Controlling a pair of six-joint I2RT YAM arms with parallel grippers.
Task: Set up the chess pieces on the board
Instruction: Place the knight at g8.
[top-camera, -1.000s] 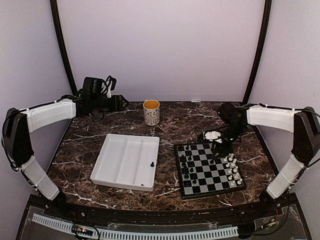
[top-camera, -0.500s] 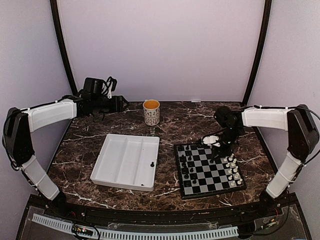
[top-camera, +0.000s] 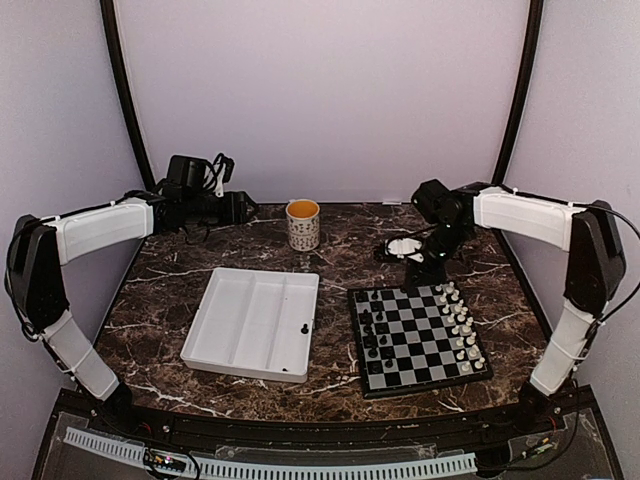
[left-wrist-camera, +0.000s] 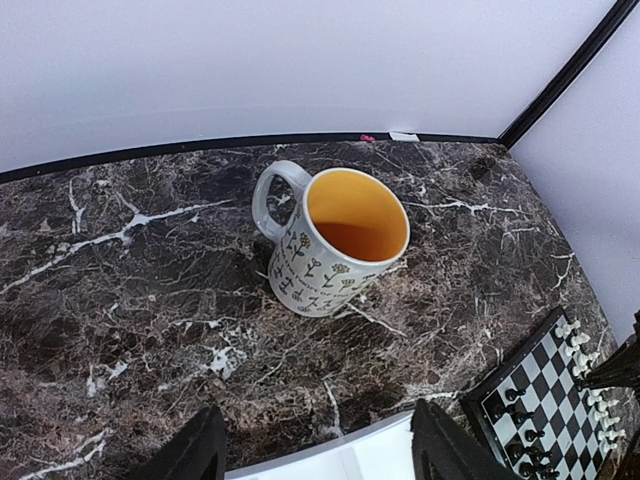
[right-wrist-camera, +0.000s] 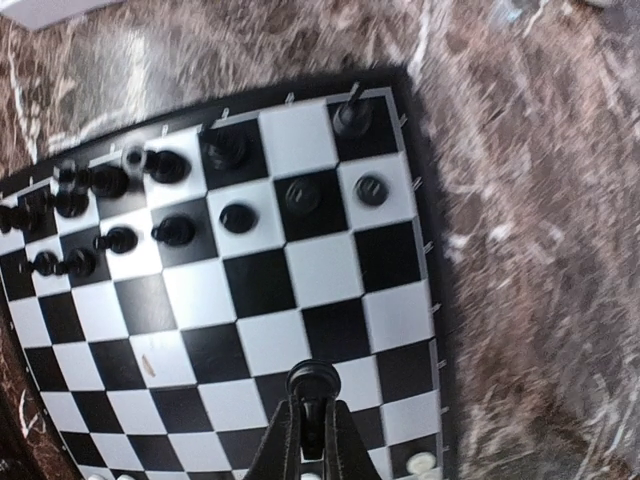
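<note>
The board (top-camera: 418, 338) lies at front right, with black chess pieces (top-camera: 372, 325) on its left files and white ones (top-camera: 462, 325) along its right edge. My right gripper (top-camera: 432, 265) hangs over the board's far edge, shut on one black piece. In the right wrist view this piece (right-wrist-camera: 314, 380) sits pinched at the fingertips of the right gripper (right-wrist-camera: 313, 405), above the board (right-wrist-camera: 320, 268) and its black pieces (right-wrist-camera: 170, 165). Two black pieces lie in the white tray (top-camera: 240, 320). My left gripper (left-wrist-camera: 318, 455) is open and empty at the back left.
A flowered mug (top-camera: 303, 223) with an orange inside stands at the back centre, seen close in the left wrist view as the mug (left-wrist-camera: 335, 240). The black box with cables (top-camera: 190, 175) at the back left is part of my left wrist. The tray's far rim (left-wrist-camera: 340, 460) shows below the left fingers.
My right gripper has shut on a black piece and drawn back from over the board toward its far edge. The left arm has not moved.
</note>
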